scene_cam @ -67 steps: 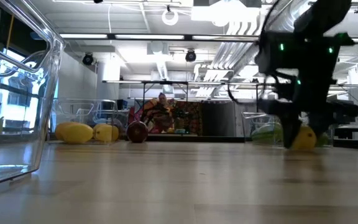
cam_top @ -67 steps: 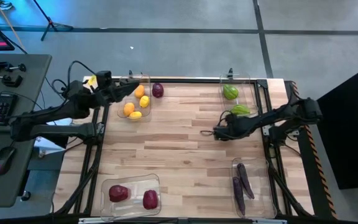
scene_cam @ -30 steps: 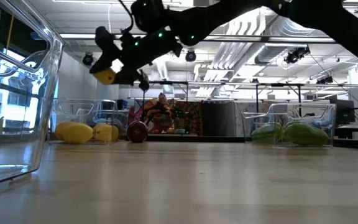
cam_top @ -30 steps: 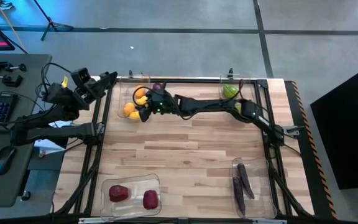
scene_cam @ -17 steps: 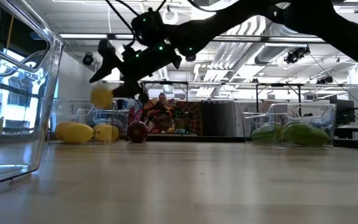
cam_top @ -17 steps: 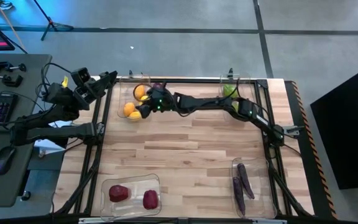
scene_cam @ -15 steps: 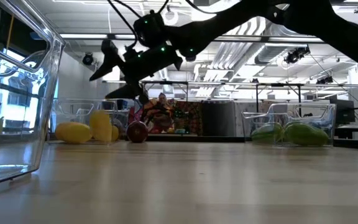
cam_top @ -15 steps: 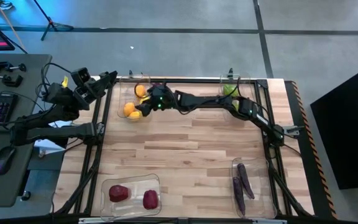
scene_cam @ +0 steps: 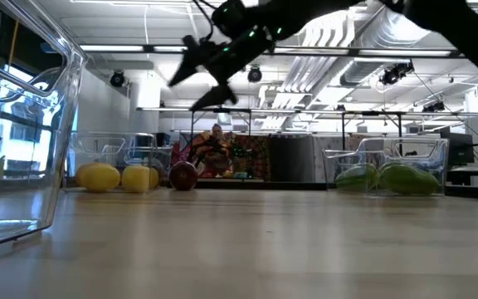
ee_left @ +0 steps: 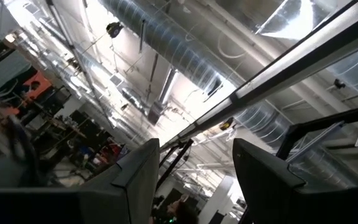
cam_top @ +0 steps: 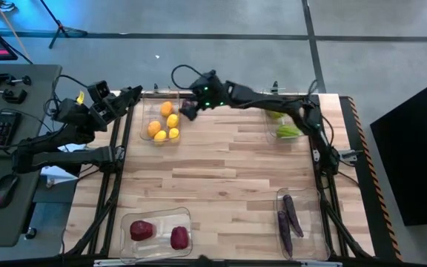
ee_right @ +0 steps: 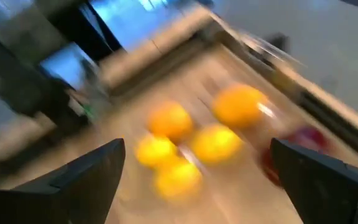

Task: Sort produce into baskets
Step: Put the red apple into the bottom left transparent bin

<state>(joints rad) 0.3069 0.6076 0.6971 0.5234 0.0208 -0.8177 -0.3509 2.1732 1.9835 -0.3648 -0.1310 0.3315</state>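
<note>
My right gripper point(cam_top: 186, 111) hangs open above the table's far left part, beside the far-left basket point(cam_top: 145, 113), with nothing between its fingers point(ee_right: 92, 171). That basket holds several orange and yellow produce pieces point(cam_top: 163, 127), which also show in the right wrist view point(ee_right: 194, 146). A dark red piece point(scene_cam: 182, 176) rests on the table next to the basket, under the gripper. My left gripper point(cam_top: 132, 95) waits open off the table's far left corner, pointing up at the ceiling point(ee_left: 194, 168).
A far-right basket point(cam_top: 296, 119) holds green pieces point(cam_top: 288, 131). A near-right basket point(cam_top: 308, 222) holds long purple pieces point(cam_top: 288, 215). A near-left basket point(cam_top: 158, 219) holds two dark red lumps point(cam_top: 141, 230). The wooden middle of the table point(cam_top: 221, 170) is bare.
My right gripper has opened over the far-left basket and let go of a yellow piece, which fell in among the others. The gripper has then risen and drawn back toward the table's far edge and right.
</note>
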